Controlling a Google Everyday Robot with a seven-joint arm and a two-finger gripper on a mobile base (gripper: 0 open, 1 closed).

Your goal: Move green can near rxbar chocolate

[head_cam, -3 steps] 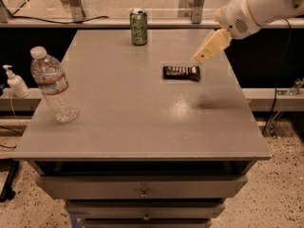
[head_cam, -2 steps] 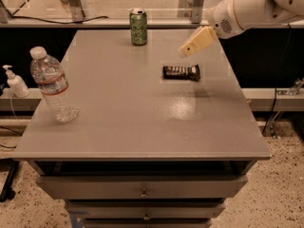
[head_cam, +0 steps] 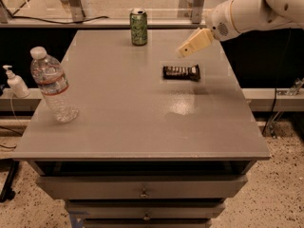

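The green can (head_cam: 138, 27) stands upright at the far edge of the grey table (head_cam: 118, 122), near its middle. The rxbar chocolate (head_cam: 181, 72), a dark flat bar with pale lettering, lies on the right half of the table, well apart from the can. My gripper (head_cam: 183, 52) hangs in the air just above and behind the bar, pointing down and left, to the right of the can. It holds nothing that shows.
A clear plastic water bottle (head_cam: 52, 85) stands near the table's left edge. A white pump bottle (head_cam: 15, 81) sits off the table at the left. A glass barrier with metal posts (head_cam: 76, 1) runs behind the far edge. Drawers (head_cam: 142, 189) are below the front.
My arm and gripper have moved left across the table's far right part, from beyond the bar's right end to above the bar, nearer the can. The can, bar and bottle have not moved.
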